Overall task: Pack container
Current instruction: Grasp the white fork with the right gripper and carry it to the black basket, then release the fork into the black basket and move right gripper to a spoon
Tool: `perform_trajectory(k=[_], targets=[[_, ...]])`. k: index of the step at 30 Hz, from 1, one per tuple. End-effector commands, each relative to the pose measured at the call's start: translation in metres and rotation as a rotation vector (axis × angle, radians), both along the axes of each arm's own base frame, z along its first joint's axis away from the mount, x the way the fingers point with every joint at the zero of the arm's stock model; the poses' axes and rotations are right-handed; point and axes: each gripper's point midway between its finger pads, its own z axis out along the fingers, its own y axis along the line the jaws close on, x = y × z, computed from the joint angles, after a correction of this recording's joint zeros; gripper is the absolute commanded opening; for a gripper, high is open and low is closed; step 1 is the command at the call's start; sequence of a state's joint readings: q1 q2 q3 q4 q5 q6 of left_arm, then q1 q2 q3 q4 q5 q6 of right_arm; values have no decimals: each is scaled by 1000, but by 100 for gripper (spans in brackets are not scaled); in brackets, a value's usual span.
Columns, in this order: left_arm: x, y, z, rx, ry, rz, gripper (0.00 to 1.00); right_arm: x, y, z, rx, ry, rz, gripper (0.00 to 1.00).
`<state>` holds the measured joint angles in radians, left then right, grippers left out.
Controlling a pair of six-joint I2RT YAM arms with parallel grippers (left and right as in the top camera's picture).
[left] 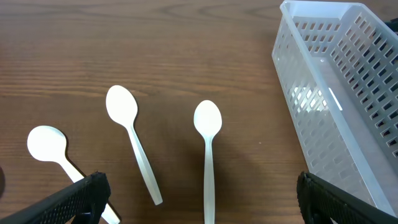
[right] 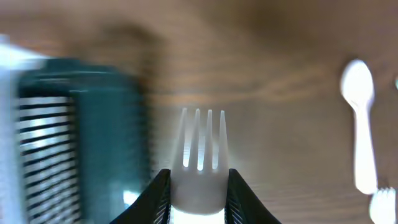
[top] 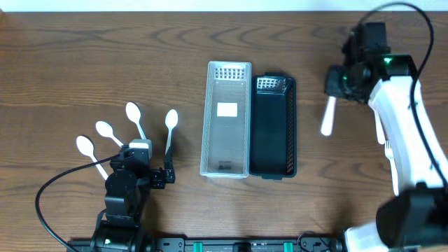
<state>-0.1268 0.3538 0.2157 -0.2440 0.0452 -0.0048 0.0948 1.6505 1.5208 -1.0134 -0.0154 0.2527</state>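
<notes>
A clear white basket and a dark basket stand side by side at the table's middle. Several white spoons lie at the left, among them one whose handle runs between my left gripper's open fingers. In the left wrist view that spoon lies between the jaws, with two more spoons to its left and the white basket at the right. My right gripper is shut on a white fork, right of the dark basket. The right wrist view shows the fork in the jaws.
The right wrist view shows the dark basket at the left, blurred, and a white spoon lying on the table at the right. White utensils show partly under my right arm. A black cable loops at the front left.
</notes>
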Motion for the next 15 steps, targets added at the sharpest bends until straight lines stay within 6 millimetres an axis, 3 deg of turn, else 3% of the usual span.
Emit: perform_trajectory(k=[1,2,7,15], targets=[[1,2,7,-9,-12,20,98,-10,45,4,49,6,32,5],[1,2,7,-9,-11,20,98,-13,62,1,60,17,42,6],[0,2,4,-7,3,20,98,-16,103,-29,56,81,87,7],[-3,3,-1,-4,27,20,98,-20,135,-105,2,243,152,13]])
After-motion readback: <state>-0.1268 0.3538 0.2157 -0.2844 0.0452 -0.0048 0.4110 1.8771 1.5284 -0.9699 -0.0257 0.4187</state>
